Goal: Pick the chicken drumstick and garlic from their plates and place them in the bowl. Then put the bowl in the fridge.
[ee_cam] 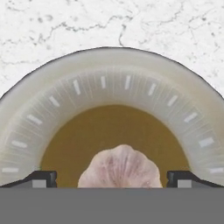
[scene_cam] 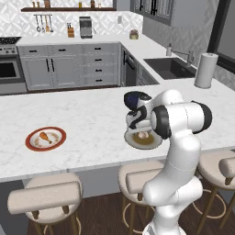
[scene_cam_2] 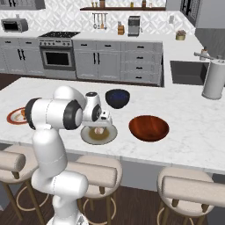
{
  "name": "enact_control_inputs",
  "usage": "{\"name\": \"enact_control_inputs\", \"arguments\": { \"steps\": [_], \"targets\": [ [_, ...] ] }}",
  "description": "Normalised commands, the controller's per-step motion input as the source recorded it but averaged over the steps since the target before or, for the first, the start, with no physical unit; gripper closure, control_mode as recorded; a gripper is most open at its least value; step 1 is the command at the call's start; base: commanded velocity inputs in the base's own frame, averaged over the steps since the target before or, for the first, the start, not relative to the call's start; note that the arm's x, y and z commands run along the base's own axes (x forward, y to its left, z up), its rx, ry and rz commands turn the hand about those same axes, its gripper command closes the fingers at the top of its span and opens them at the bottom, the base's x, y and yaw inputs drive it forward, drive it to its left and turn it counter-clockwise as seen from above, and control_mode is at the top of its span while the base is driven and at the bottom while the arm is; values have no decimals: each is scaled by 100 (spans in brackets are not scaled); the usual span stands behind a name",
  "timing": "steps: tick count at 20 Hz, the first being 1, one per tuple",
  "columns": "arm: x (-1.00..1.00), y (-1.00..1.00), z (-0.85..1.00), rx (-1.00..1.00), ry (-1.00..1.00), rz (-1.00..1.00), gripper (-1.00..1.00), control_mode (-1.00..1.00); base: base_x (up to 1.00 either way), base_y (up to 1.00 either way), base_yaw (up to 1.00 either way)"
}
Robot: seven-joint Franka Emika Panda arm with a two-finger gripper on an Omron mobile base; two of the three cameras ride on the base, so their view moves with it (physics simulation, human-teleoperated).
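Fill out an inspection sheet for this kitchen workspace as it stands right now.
Surface: white marble island counter, stools along its near edge.
Job's things: garlic on the cream-rimmed plate with a brown centre; chicken drumstick on the red-rimmed plate at the far left; reddish-brown bowl empty, right of the garlic plate.
Clutter: dark blue bowl behind the plate; paper towel roll by the sink.
Grippers: gripper open, low over the garlic, one fingertip on each side, holding nothing.
Cables: nothing seen.
Surroundings: grey cabinets, oven, back counter with small appliances.
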Motion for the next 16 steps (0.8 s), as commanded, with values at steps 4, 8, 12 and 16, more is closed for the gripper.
{"name": "enact_control_inputs", "arguments": {
  "steps": [4, 8, 12, 16],
  "targets": [
    [0, 0, -32, 0, 0, 0, -100, -100, 0, 0, 0],
    [-3, -13, -18, 0, 0, 0, -100, -100, 0, 0, 0],
    [-12, -15, -12, 0, 0, 0, -100, -100, 0, 0, 0],
    [-11, -3, -15, 0, 0, 0, -100, -100, 0, 0, 0]
  ]
}}
